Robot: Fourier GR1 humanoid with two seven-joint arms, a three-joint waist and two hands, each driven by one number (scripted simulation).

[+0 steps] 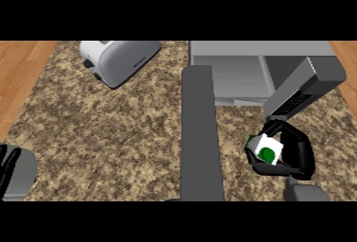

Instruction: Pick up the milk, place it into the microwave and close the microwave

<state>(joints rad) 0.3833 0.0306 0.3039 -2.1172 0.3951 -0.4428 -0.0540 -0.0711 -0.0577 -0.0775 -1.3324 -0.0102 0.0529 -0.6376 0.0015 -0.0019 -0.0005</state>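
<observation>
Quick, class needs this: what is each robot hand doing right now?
Left robot hand: at the view's left edge, fingers cannot be told.
Right robot hand: closed around the milk.

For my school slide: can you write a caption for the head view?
Right hand holds the milk just outside the open microwave.

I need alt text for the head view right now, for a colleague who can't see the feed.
The robot's black right hand is curled round a small white milk carton with a green mark, held above the speckled brown granite counter in front of the open grey microwave, whose door swings out toward the viewer. A silver toaster sits at upper left; the left hand rests at the left edge.
</observation>
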